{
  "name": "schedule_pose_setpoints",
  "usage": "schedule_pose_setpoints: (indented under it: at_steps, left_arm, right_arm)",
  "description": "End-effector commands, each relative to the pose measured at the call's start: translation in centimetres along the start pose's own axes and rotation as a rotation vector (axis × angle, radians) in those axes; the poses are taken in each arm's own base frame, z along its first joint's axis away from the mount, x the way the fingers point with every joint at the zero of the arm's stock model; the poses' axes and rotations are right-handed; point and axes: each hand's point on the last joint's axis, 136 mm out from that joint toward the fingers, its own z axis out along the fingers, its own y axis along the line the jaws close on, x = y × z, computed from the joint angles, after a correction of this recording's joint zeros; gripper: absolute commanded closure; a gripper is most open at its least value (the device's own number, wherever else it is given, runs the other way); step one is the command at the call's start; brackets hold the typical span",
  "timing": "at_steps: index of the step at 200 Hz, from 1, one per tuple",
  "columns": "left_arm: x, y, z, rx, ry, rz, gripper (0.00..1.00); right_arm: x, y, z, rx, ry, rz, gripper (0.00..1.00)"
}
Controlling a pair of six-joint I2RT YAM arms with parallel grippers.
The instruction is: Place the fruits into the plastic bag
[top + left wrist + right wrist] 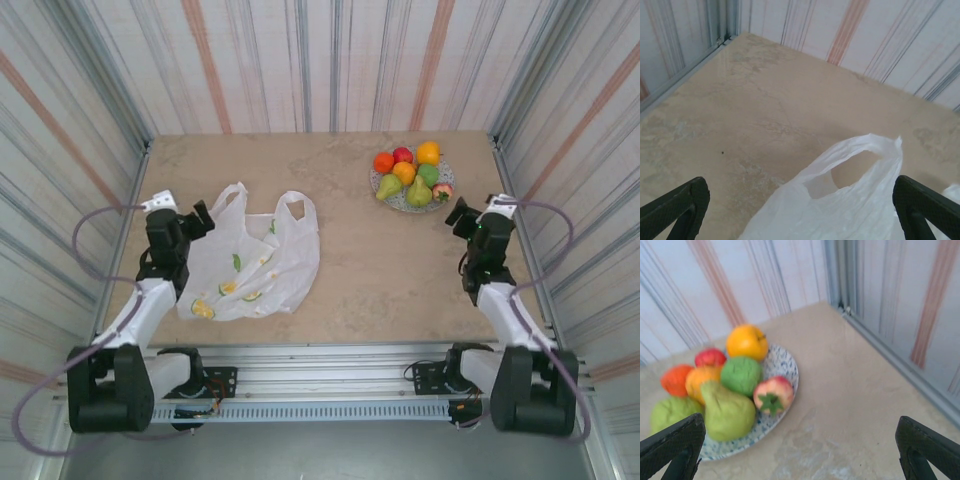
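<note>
The fruits (410, 172) are piled on a round speckled plate (377, 184) at the back right: orange and yellow balls, a red apple, green pears (727, 410) and a red-pink piece (773, 394). The white plastic bag (250, 262) lies flat on the left half of the table, its handle loops toward the back. One loop (860, 150) shows between my left fingers. My left gripper (202, 221) is open at the bag's left handle. My right gripper (462, 216) is open just right of the plate, nothing between its fingers (675, 442).
Striped walls enclose the beige table (350, 260) on three sides. A metal rail runs along the right wall (900, 365) and the left wall (685, 70). The stretch between bag and plate is bare tabletop.
</note>
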Motion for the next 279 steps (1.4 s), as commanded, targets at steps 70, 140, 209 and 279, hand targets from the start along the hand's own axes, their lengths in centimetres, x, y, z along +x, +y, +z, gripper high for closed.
schedule_pose_setpoints:
  at_steps: [70, 140, 209, 279]
  left_arm:
    - [5.8, -6.7, -4.0, 0.216, 0.338, -0.168, 0.02]
    - [8.2, -8.3, 1.7, 0.064, 0.485, 0.156, 0.01]
    - [10.9, -8.0, 7.4, -0.063, 0.604, 0.294, 0.14]
    - [13.3, -7.7, 10.9, -0.095, 0.68, 0.346, 0.59]
  right_arm:
    - [1.2, 12.1, -6.6, -0.422, 0.27, 0.181, 0.08]
    - [14.7, 27.3, -7.8, -0.605, 0.561, -0.08, 0.1]
    - [23.5, 33.8, -7.4, -0.702, 0.809, -0.076, 0.31]
    - [26.8, 35.2, -6.7, -0.712, 0.885, -0.025, 0.73]
